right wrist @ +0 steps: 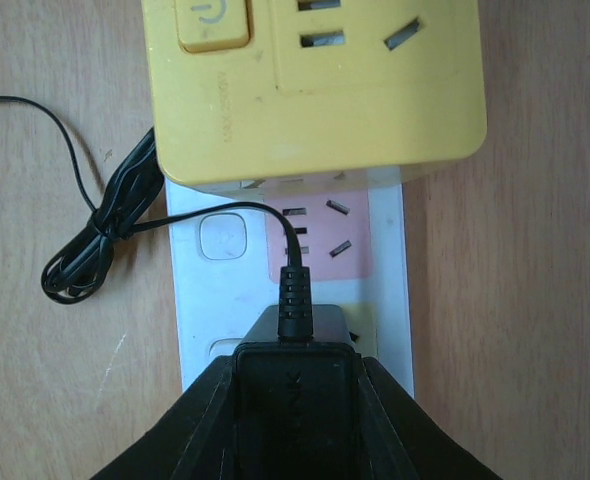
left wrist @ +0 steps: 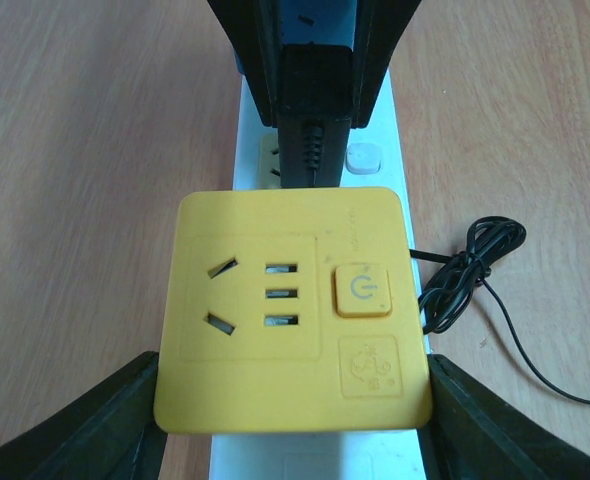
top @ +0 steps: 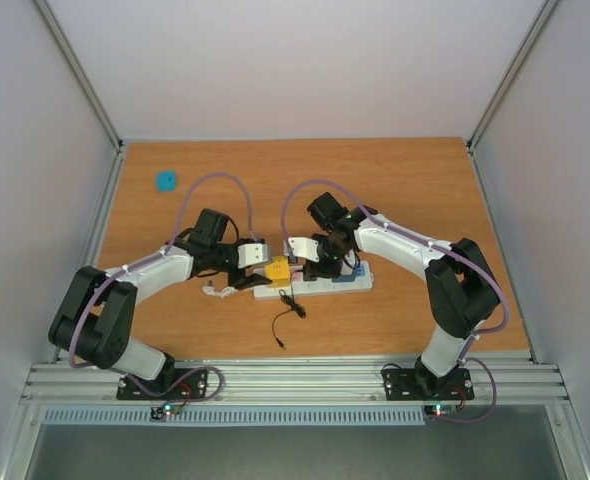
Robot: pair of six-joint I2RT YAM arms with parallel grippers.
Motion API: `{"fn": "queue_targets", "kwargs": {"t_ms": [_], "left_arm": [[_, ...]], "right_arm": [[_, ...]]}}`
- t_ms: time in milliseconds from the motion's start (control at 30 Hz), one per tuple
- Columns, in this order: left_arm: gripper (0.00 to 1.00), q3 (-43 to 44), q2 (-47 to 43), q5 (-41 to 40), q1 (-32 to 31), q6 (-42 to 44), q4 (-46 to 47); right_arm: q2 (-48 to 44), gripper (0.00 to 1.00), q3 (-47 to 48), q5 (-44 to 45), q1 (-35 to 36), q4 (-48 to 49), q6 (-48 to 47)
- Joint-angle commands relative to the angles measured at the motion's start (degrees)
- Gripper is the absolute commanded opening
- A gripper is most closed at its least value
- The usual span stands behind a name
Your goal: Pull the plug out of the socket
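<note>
Left gripper [left wrist: 295, 420] and right gripper [right wrist: 295, 400] low, nose to nose.

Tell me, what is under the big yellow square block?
A long white plastic power strip runs beneath the yellow square plastic adapter. Whichever outlet face it covers is hidden.

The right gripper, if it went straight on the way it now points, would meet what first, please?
Probably the white power strip, just beyond the black plug the right gripper holds; depth is unclear.
</note>
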Motion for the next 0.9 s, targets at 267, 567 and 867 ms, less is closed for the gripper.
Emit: {"fn": "queue_targets", "kwargs": {"t_ms": [267, 567, 867], "left_arm": [[0.30, 6.7, 2.6, 11.4, 0.4, -11.6, 3.2], [0.29, 1.6, -1.1, 6.6, -0.9, -0.7, 1.8], [0.26, -3.3, -6.0, 3.0, -1.5, 0.7, 10.9]], "right_arm": [[0.5, 0.08, -1.3, 0.6, 1.0, 0.4, 0.6], [0.2, 0.08, -2.1, 0.8, 1.0, 0.9, 0.6], [0.1, 0.07, -2.9, 1.0, 1.1, 1.3, 0.8]]}}
